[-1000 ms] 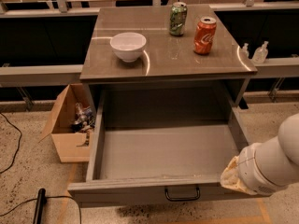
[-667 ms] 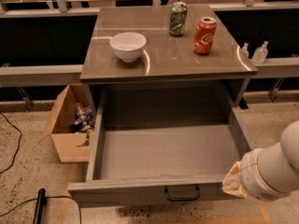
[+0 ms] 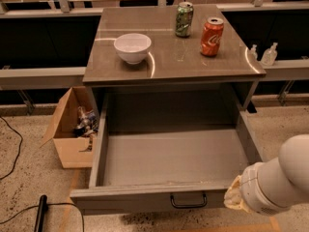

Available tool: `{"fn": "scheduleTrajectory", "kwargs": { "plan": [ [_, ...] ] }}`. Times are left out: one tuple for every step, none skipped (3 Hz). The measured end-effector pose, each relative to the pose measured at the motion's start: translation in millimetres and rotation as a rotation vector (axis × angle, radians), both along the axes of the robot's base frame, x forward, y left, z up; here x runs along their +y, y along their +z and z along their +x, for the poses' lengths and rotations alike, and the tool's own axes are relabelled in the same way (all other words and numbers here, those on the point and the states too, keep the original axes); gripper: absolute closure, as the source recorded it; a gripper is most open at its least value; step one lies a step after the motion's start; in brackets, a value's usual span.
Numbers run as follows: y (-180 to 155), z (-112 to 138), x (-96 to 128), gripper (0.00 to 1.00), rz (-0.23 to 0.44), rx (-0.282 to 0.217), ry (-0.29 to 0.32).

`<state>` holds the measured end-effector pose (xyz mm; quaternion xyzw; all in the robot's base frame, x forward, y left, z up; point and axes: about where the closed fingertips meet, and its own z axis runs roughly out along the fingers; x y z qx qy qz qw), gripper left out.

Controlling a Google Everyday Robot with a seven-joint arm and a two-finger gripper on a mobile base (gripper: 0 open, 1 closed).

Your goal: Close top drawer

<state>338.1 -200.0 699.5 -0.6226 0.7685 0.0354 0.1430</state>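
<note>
The top drawer (image 3: 174, 156) is a wide, deep grey drawer pulled far out from under the grey cabinet top (image 3: 169, 62). Its plain grey interior holds nothing. A small dark bail handle (image 3: 188, 200) hangs at the centre of its front panel. My gripper (image 3: 234, 197) sits at the end of the white arm (image 3: 285, 178) at the lower right. It is beside the right end of the drawer's front panel, level with the handle. Whether it touches the panel I cannot tell.
On the cabinet top stand a white bowl (image 3: 132, 47), a green can (image 3: 184, 19) and a red cola can (image 3: 212, 36). An open cardboard box (image 3: 72, 129) with clutter sits on the floor at the left. A black cable (image 3: 9, 144) lies nearby. Two small bottles (image 3: 268, 54) stand on the right ledge.
My arm and gripper have moved down and slightly left, ending next to the right end of the drawer's front panel. The drawer has not moved.
</note>
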Motion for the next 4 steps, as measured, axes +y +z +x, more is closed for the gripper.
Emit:
{"fn": "scheduleTrajectory", "kwargs": {
  "plan": [
    [-12,0,5,1.0,0.004,0.006,0.006],
    [-18,15,4,1.0,-0.005,-0.036,-0.005],
    [-20,43,-1,1.0,-0.028,-0.112,-0.013],
    [-16,74,-9,1.0,-0.053,-0.187,-0.021]
  ]
}}
